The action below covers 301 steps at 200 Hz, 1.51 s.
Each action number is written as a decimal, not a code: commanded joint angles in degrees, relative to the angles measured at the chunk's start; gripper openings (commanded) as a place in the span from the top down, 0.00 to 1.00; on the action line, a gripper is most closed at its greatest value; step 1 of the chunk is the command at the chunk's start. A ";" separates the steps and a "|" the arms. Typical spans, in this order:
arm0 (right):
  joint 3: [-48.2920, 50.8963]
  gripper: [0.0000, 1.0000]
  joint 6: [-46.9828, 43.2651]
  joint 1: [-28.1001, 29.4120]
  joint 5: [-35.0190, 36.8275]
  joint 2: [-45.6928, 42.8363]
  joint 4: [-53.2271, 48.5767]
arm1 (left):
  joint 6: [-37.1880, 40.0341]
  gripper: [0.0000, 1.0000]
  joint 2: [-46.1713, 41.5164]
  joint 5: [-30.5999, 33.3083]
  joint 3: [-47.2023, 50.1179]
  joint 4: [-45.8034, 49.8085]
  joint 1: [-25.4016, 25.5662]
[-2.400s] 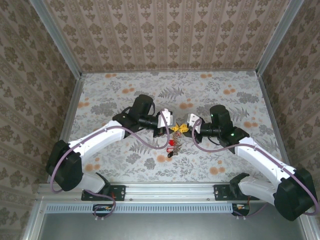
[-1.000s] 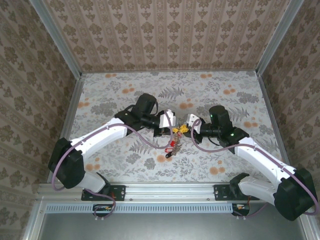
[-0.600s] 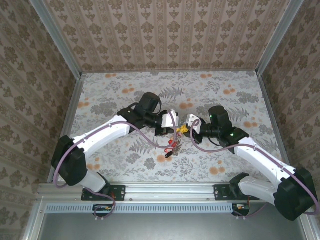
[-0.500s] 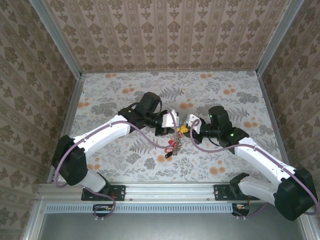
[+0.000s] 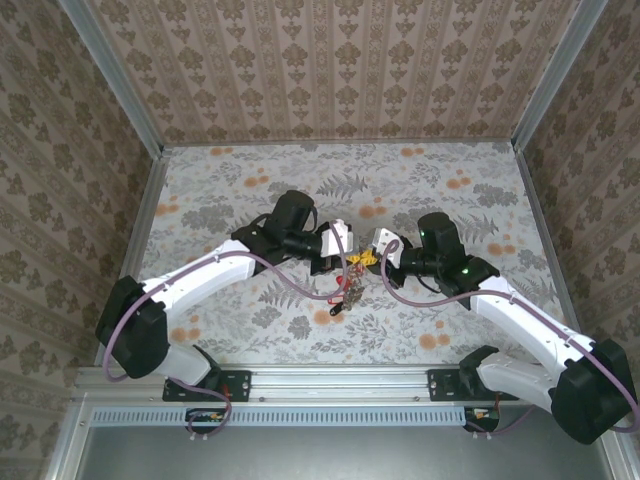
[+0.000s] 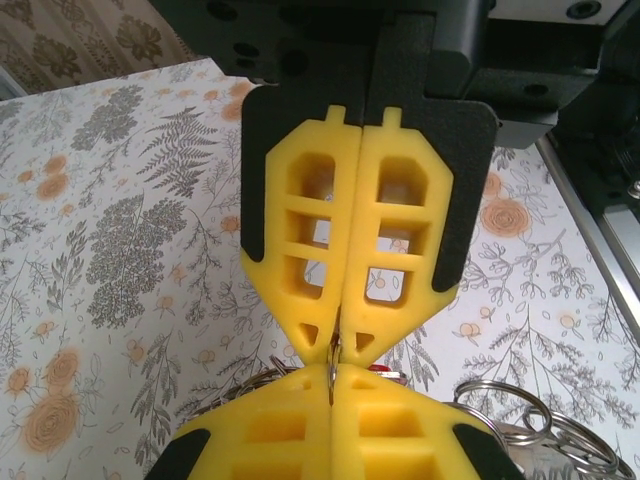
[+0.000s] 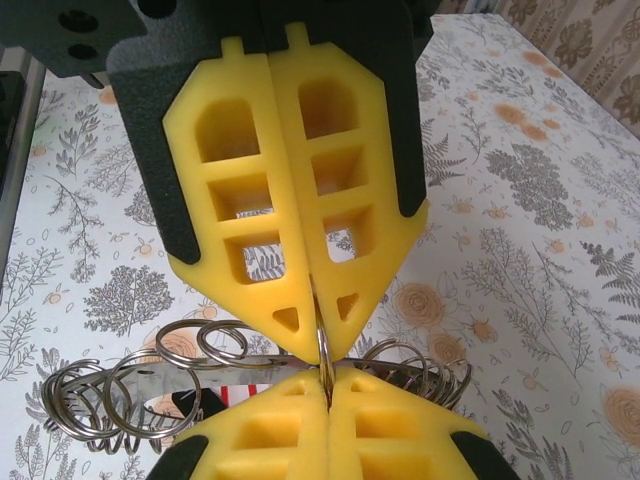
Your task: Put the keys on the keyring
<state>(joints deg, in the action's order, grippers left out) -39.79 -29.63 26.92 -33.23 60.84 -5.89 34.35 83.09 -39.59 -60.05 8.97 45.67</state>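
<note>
Left gripper (image 5: 347, 262) and right gripper (image 5: 370, 257) meeting tip to tip, both clamping closed on the keyring (image 7: 322, 350) between them, keys (image 5: 344, 293) hanging just below both grippers

My rig, itemised. Left arm (image 5: 200, 275) and right arm (image 5: 520, 315): white link shells, black joint housings (image 5: 290, 212). Purple-grey cable (image 5: 290, 285) looped along each arm. Green light (image 5: 463, 268) on my right arm. Fingers (image 7: 235, 170): yellow lattice blocks with rectangular cut-outs and black backing plates.
</note>
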 commanded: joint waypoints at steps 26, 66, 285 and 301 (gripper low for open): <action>-0.02 1.00 1.13 0.24 -4.19 -0.17 3.14 | -5.04 1.00 -1.79 2.39 0.00 -4.75 0.99; -0.52 1.00 1.62 0.24 -4.16 2.42 3.28 | -8.60 1.00 -1.82 4.75 -0.32 -6.56 1.31; 1.91 0.98 3.68 0.15 -2.96 3.67 9.70 | -17.79 1.00 2.78 11.39 -0.42 -16.67 3.55; 1.82 0.98 3.70 0.15 -3.26 3.74 9.52 | -17.75 1.00 3.35 11.05 -0.91 -16.56 3.55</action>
<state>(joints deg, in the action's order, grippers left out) -38.15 -25.34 25.47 -30.30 65.82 0.51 18.63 85.54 -27.99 -58.08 1.45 48.03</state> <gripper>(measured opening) 0.067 0.042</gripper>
